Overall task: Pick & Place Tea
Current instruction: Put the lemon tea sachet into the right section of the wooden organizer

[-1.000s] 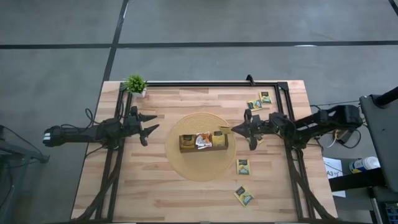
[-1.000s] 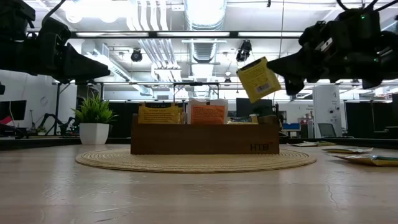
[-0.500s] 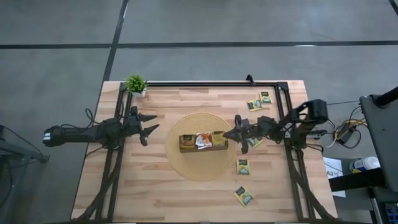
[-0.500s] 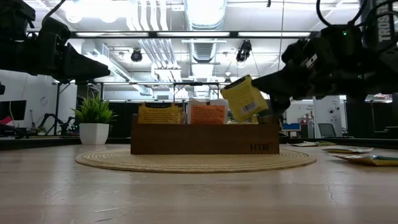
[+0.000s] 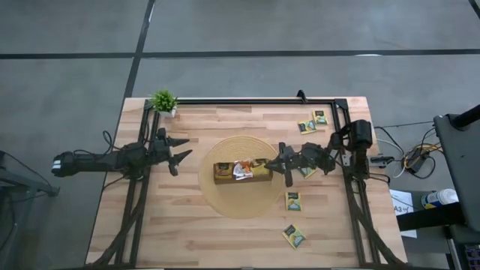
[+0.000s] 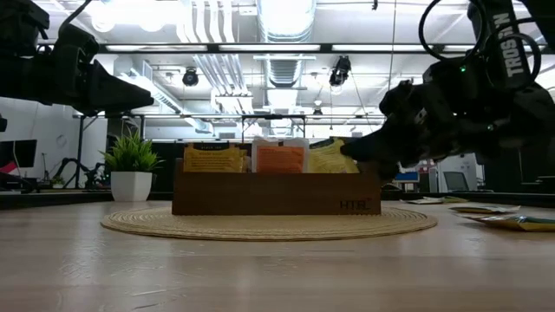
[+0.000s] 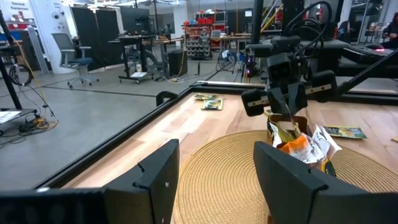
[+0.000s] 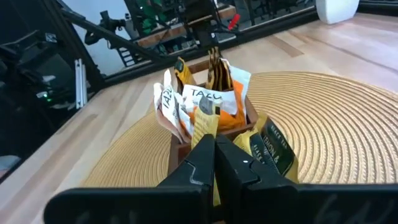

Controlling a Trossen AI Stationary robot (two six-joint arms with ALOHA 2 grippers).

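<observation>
Right gripper [image 5: 279, 161] clamped shut on a yellow tea sachet [image 6: 332, 157], sachet lowered into the right end of the wooden tray [image 6: 276, 192], left gripper [image 5: 182, 151] held part open, empty, well left.

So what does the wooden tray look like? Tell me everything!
The tray is a long, low box of dark brown wood with small dark letters near one end. It sits flat in the middle of a round woven mat on the table. Tea sachets stand upright inside it, yellow ones and an orange one, poking above its rim. The right tool, shut on a yellow sachet, is at the tray's right end, putting that sachet in.
</observation>
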